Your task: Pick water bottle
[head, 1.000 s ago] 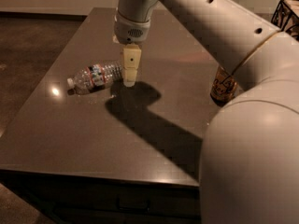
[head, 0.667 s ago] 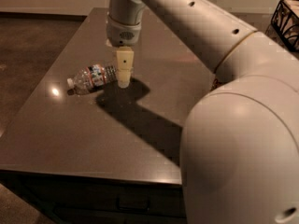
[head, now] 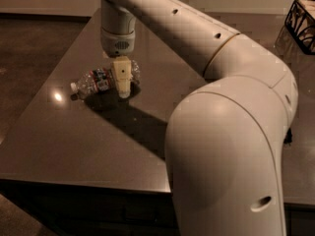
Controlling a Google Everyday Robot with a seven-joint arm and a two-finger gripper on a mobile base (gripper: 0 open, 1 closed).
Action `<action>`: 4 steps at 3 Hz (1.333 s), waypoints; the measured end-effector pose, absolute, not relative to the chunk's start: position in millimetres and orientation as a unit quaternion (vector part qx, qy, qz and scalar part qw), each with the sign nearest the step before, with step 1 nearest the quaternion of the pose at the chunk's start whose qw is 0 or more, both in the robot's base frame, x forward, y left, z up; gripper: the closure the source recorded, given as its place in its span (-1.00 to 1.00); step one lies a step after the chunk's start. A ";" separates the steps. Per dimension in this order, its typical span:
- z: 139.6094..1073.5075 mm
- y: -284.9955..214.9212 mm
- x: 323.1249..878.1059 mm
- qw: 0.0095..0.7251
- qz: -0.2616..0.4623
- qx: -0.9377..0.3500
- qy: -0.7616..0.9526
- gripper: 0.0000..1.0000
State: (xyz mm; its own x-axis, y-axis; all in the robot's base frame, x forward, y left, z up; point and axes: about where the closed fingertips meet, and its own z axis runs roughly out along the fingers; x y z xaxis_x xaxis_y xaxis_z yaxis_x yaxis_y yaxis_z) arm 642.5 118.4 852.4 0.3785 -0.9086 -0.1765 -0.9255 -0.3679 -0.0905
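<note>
Clear water bottle (head: 96, 81) lies on its side, gripper (head: 123, 91) at its base.

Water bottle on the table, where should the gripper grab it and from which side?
Likely grip the water bottle across its ribbed middle, from straight above: it lies on its side, cap pointing left. The gripper hangs over its base end.

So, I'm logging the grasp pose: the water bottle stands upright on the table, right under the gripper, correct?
Not quite. The camera view shows the water bottle lying on its side on the table, not upright. The gripper does hang right over it.
</note>
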 end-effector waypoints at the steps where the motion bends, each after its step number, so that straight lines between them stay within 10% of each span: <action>1: 847.4 122.1 639.1 0.074 0.045 -0.829 0.552 -0.53; 4: 881.7 111.8 636.6 0.094 0.051 -0.834 0.541 0.86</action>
State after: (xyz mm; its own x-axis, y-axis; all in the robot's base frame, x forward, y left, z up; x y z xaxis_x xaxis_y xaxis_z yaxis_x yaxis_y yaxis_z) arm 636.6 111.8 881.7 0.4100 -0.8927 -0.1871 -0.9119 -0.3978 -0.1006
